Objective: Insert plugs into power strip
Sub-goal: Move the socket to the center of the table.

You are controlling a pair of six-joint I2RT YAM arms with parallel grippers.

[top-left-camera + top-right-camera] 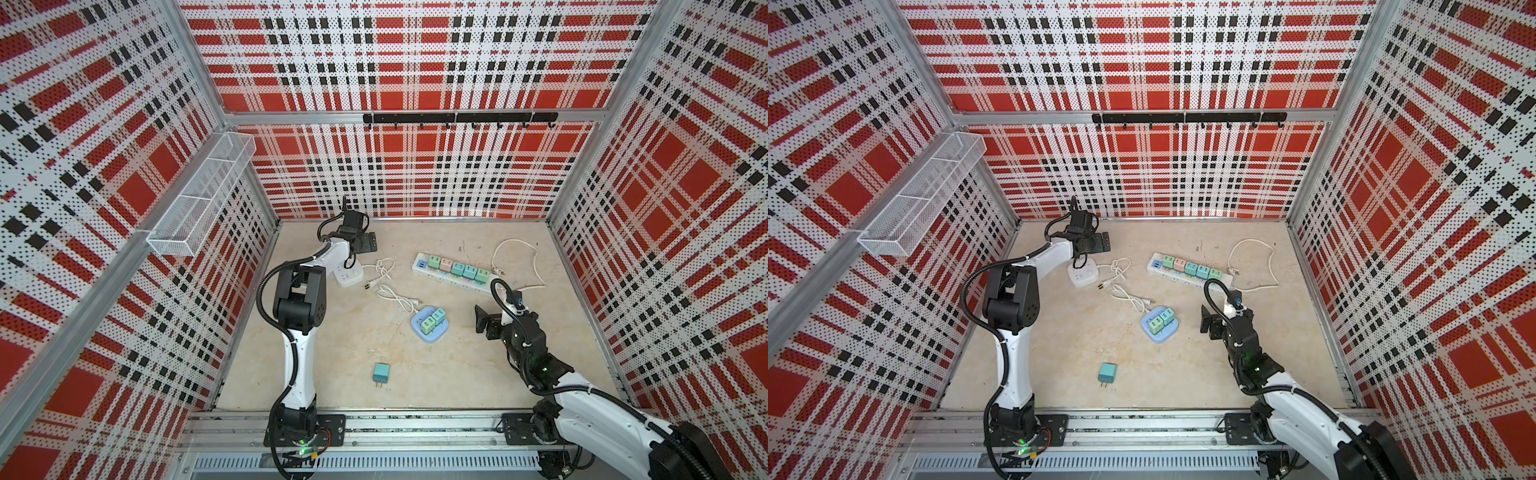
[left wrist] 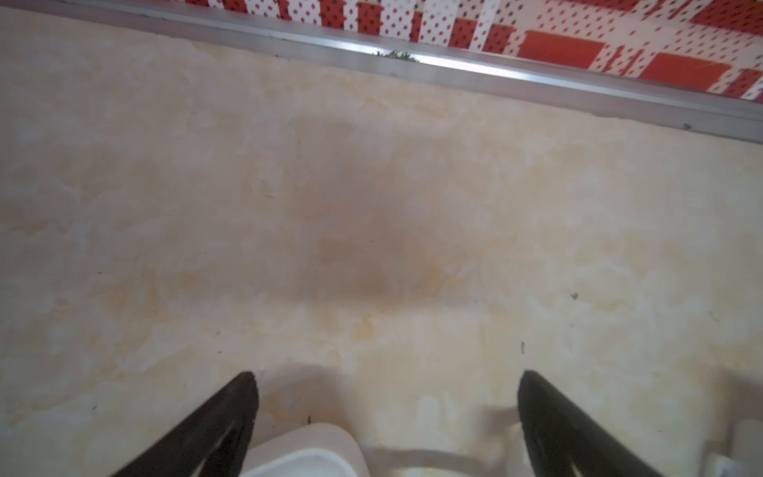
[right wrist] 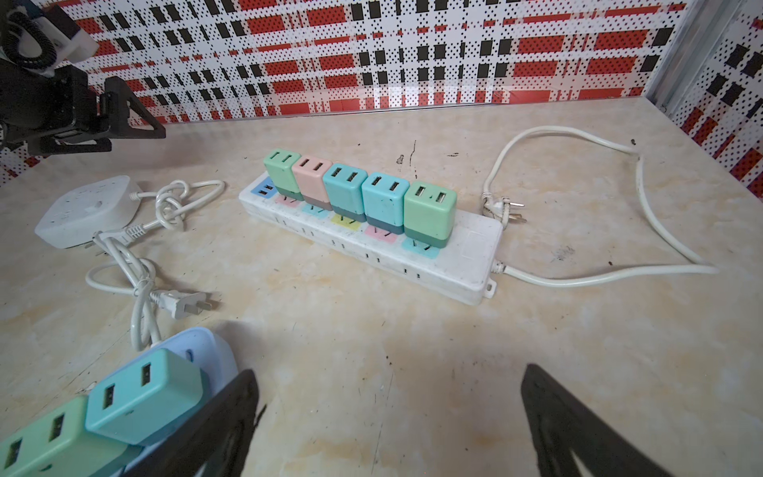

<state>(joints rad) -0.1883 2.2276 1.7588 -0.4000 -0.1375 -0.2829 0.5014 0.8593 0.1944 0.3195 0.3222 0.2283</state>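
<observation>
The desk (image 1: pixel 457 374) fills the lower middle of both top views, with an arm rising from each bottom corner. The left arm (image 1: pixel 299 299) folds up and reaches toward the upper left of the desk. Its hand (image 1: pixel 371 243) hangs close to the back wall, fingers spread and holding nothing. Its wrist view shows bare desk and a corner of the white strip between them. The right arm (image 1: pixel 582 395) leans in from the lower right. Its hand (image 1: pixel 481 320) is also spread and empty, held above the desk and facing the long strip (image 1: pixel 451 280).

That strip lies right of centre, with five plugs (image 1: pixel 458 269) seated in a row along it. Just below the centre sits a blue strip (image 1: pixel 428 336) carrying two more plugs (image 1: pixel 428 325). A white strip (image 1: pixel 348 279), left of centre under the left forearm, appears to have nothing in it.

One teal plug (image 1: pixel 379 372) lies loose on its side at lower centre, well apart from every strip, prongs pointing to the bottom of the frame.

I judge the job nearly done: this looks like the gap before the last pickup. Next, one hand must come down over the loose plug and pinch its sides. It then has to turn the prongs downward and line them up squarely with a free socket before pressing.
</observation>
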